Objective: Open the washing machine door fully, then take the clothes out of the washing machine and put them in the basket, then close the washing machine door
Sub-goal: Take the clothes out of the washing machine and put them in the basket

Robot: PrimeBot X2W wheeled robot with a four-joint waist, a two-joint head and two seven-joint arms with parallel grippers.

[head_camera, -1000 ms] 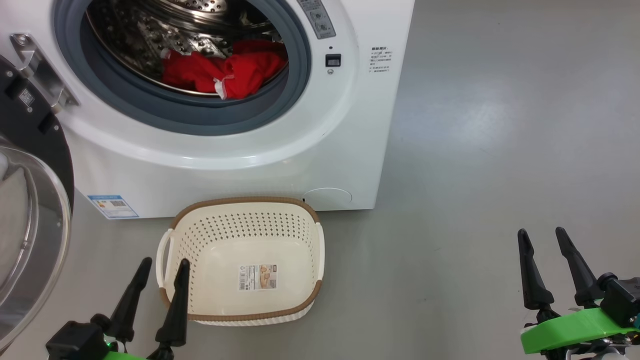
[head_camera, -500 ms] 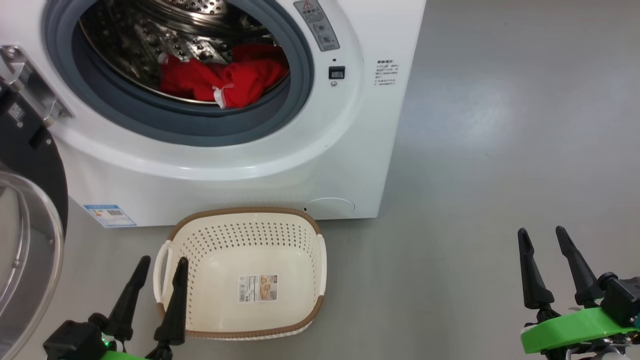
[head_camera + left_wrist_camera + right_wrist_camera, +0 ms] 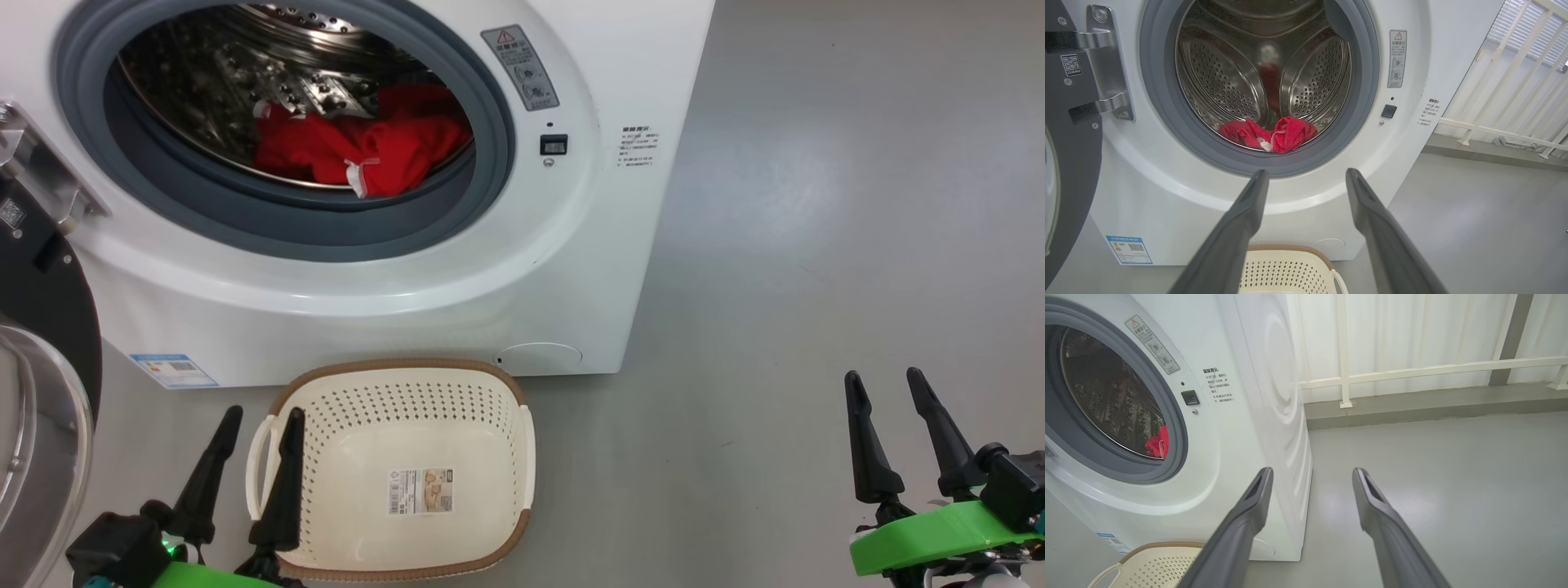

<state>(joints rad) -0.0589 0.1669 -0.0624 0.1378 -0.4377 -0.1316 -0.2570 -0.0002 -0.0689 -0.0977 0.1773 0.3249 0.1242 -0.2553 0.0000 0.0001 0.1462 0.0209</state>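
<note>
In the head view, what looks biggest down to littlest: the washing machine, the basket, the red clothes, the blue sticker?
washing machine, though the picture cuts it off
basket
red clothes
blue sticker

You see a white washer (image 3: 408,302) with a grey seal (image 3: 326,237) and a steel drum (image 3: 1220,81) dotted with holes. The clothes (image 3: 359,151) are bright red with white trim. The basket (image 3: 408,400) is cream, perforated in rows, with a brown woven-look rim. The door (image 3: 49,327) rim is glossy black. The floor (image 3: 816,245) is plain grey. The left tool (image 3: 264,411) and right tool (image 3: 882,374) are black on green mounts.
</note>
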